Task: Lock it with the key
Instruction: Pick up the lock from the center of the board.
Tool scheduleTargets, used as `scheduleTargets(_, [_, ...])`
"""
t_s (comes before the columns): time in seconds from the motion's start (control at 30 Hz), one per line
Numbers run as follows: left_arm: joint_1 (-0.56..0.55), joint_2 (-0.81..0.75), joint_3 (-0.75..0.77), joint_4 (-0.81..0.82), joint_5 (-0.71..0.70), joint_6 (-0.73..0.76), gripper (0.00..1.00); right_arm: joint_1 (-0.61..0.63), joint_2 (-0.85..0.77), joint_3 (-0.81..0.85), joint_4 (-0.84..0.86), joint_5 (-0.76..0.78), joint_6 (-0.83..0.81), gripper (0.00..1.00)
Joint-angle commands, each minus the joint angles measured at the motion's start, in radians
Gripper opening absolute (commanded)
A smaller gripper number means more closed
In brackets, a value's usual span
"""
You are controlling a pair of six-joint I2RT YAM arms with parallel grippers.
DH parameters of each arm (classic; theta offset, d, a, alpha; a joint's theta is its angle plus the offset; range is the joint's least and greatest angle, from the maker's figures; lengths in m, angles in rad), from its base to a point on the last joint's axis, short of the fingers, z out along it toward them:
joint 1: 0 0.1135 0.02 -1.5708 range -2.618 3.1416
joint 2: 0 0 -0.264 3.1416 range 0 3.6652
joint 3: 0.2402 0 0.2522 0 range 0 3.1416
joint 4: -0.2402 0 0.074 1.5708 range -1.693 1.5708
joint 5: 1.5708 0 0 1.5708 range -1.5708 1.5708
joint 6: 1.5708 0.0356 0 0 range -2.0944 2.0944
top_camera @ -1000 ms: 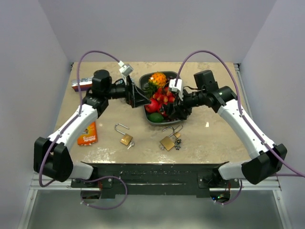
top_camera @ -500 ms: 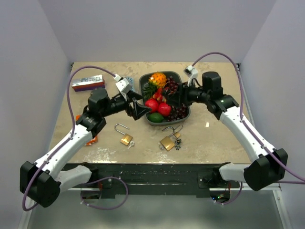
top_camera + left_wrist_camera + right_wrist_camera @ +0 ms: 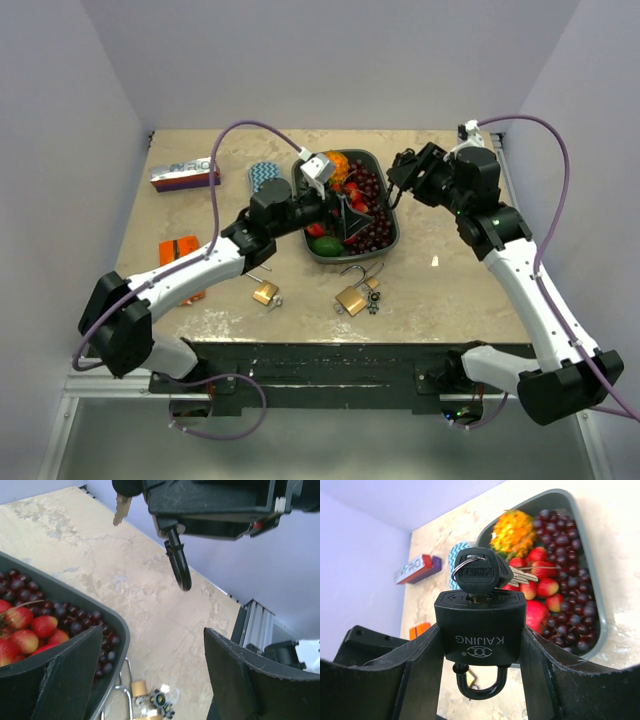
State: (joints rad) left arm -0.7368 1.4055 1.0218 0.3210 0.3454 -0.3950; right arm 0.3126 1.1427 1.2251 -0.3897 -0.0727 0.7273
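The black padlock [image 3: 479, 622] is in the air over the far right of the surface [image 3: 450, 270], clamped by its sides in the right pincer [image 3: 480, 645]. Its shackle points down and a key [image 3: 475, 572] sits in the keyhole on top. Facing it, the left pincer [image 3: 152, 650] hangs wide apart and empty above the grey fruit tray [image 3: 394, 236]. Three brass padlocks [image 3: 265, 291] [image 3: 351, 299] lie on the surface, nearer the arm bases.
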Motion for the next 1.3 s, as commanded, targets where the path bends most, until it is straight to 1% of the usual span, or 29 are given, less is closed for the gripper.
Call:
scheduleTargets(0.0, [-0.056,0.062,0.115,0.133,-0.095,-0.045,0.85,-0.010,-0.049,0.089,0.031,0.090,0.064,0.00])
scheduleTargets(0.07, [-0.097,0.096,0.151,0.135,-0.130,-0.033,0.83,-0.010,-0.047,0.094,0.028,0.100,0.064,0.00])
scheduleTargets(0.13, [-0.116,0.119,0.170,0.130,-0.155,-0.030,0.81,-0.010,-0.049,0.088,0.026,0.111,0.067,0.00])
scheduleTargets(0.17, [-0.130,0.142,0.191,0.125,-0.189,-0.031,0.78,-0.012,-0.051,0.088,0.026,0.114,0.067,0.00])
scheduleTargets(0.23, [-0.134,0.167,0.213,0.104,-0.210,-0.030,0.75,-0.010,-0.052,0.085,0.031,0.113,0.067,0.00])
scheduleTargets(0.3, [-0.136,0.203,0.254,0.070,-0.230,-0.033,0.70,-0.010,-0.054,0.086,0.038,0.106,0.063,0.00])
scheduleTargets(0.37, [-0.134,0.234,0.287,0.052,-0.232,-0.044,0.65,-0.010,-0.054,0.086,0.045,0.105,0.063,0.00])
scheduleTargets(0.5, [-0.142,0.262,0.308,0.046,-0.229,-0.056,0.60,-0.010,-0.052,0.083,0.058,0.090,0.066,0.00])
scheduleTargets(0.53, [-0.144,0.268,0.316,0.046,-0.229,-0.057,0.57,-0.012,-0.054,0.085,0.058,0.088,0.066,0.00])
scheduleTargets(0.6, [-0.148,0.283,0.322,0.046,-0.233,-0.071,0.54,-0.010,-0.051,0.086,0.060,0.086,0.067,0.00])
scheduleTargets(0.63, [-0.148,0.289,0.330,0.044,-0.236,-0.077,0.50,-0.012,-0.052,0.083,0.060,0.086,0.067,0.00])
scheduleTargets(0.73, [-0.151,0.308,0.353,0.041,-0.252,-0.074,0.43,-0.010,-0.047,0.082,0.063,0.083,0.073,0.00])
scheduleTargets(0.8, [-0.151,0.319,0.365,0.041,-0.260,-0.070,0.40,-0.010,-0.047,0.079,0.064,0.080,0.073,0.00])
scheduleTargets(0.9, [-0.151,0.329,0.385,0.038,-0.263,-0.071,0.33,-0.010,-0.051,0.071,0.068,0.082,0.080,0.00])
scheduleTargets(0.93, [-0.151,0.331,0.389,0.038,-0.260,-0.071,0.27,-0.010,-0.051,0.070,0.069,0.082,0.080,0.00])
scheduleTargets(1.0, [-0.151,0.336,0.391,0.036,-0.263,-0.074,0.19,-0.010,-0.049,0.070,0.074,0.082,0.081,0.00])
scheduleTargets(1.03, [-0.151,0.337,0.391,0.035,-0.264,-0.076,0.07,-0.012,-0.051,0.070,0.074,0.082,0.080,0.00])
scheduleTargets(1.07, [-0.151,0.337,0.391,0.033,-0.266,-0.074,0.00,-0.010,-0.051,0.070,0.075,0.082,0.080,0.00])
scheduleTargets(1.1, [-0.151,0.336,0.389,0.035,-0.264,-0.067,0.00,-0.010,-0.052,0.070,0.075,0.082,0.078,0.00])
scheduleTargets(1.13, [-0.153,0.334,0.386,0.035,-0.257,-0.061,0.00,-0.012,-0.051,0.068,0.077,0.082,0.069,0.07])
scheduleTargets(1.17, [-0.150,0.322,0.380,0.035,-0.237,-0.055,0.00,-0.012,-0.057,0.068,0.077,0.083,0.061,0.16])
scheduleTargets(1.2, [-0.148,0.311,0.373,0.042,-0.223,-0.027,0.00,-0.010,-0.060,0.065,0.077,0.079,0.054,0.34])
scheduleTargets(1.27, [-0.138,0.267,0.331,0.059,-0.175,0.001,0.00,-0.013,-0.072,0.065,0.087,0.088,0.021,0.56])
